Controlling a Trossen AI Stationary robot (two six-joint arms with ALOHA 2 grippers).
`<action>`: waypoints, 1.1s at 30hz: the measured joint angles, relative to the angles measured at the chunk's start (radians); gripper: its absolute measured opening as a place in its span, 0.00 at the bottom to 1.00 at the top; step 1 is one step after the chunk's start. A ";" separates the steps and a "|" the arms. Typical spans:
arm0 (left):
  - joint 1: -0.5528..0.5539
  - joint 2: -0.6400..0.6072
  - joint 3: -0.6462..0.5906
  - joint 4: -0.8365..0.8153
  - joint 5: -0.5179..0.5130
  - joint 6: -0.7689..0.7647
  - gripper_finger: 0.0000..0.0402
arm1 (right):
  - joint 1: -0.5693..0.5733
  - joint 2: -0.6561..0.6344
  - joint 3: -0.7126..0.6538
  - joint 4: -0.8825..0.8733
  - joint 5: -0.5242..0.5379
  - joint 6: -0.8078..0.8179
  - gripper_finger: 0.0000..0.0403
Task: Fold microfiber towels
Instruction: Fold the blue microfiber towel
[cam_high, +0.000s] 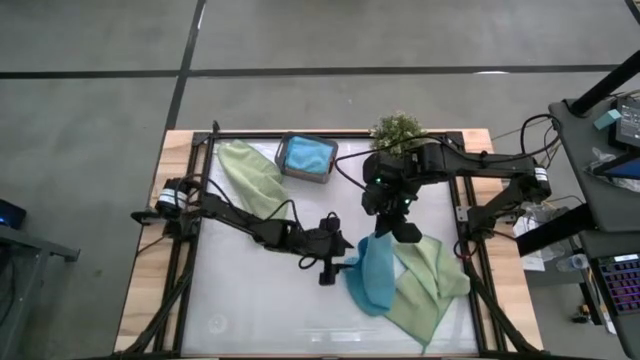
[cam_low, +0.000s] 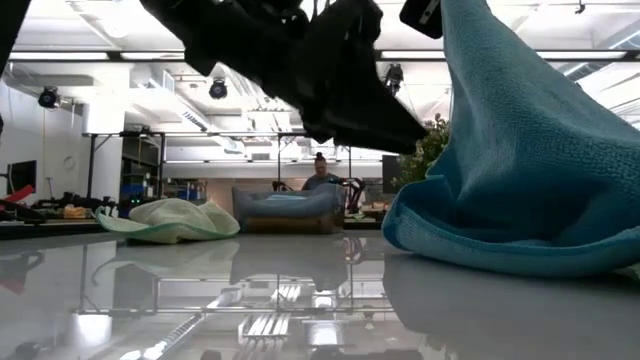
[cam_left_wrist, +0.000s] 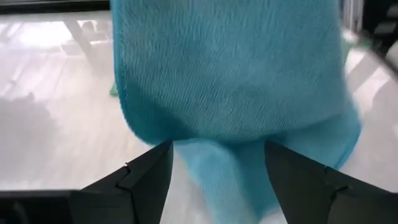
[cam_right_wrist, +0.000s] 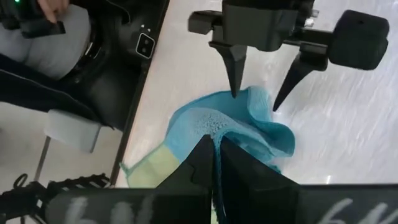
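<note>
Overhead view: the right hand (cam_high: 404, 226) is clamped on the top edge of a teal towel (cam_high: 376, 272), lifting it into a peak while its lower part rests on the white surface (cam_high: 250, 290). The left hand (cam_high: 345, 264), fingers apart, sits just beside the towel's left edge, with cloth hanging before its spread fingers (cam_left_wrist: 147, 177). Under the teal towel lies a light green towel (cam_high: 428, 290). A second green towel (cam_high: 252, 172) lies near the far left corner, beside a grey tray (cam_high: 292, 165) holding another blue towel (cam_high: 308, 153). A potted plant (cam_high: 398, 130) stands behind the right arm.
</note>
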 joint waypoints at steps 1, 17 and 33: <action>-0.003 0.000 0.000 0.003 -0.002 -0.028 0.59 | 0.000 0.000 0.000 0.000 0.000 0.004 0.02; -0.061 0.127 0.027 0.074 -0.140 -0.151 0.59 | 0.000 0.000 0.000 0.074 0.001 0.038 0.02; -0.062 0.165 0.060 0.076 -0.155 -0.091 0.11 | 0.000 0.000 -0.002 0.075 0.009 0.022 0.02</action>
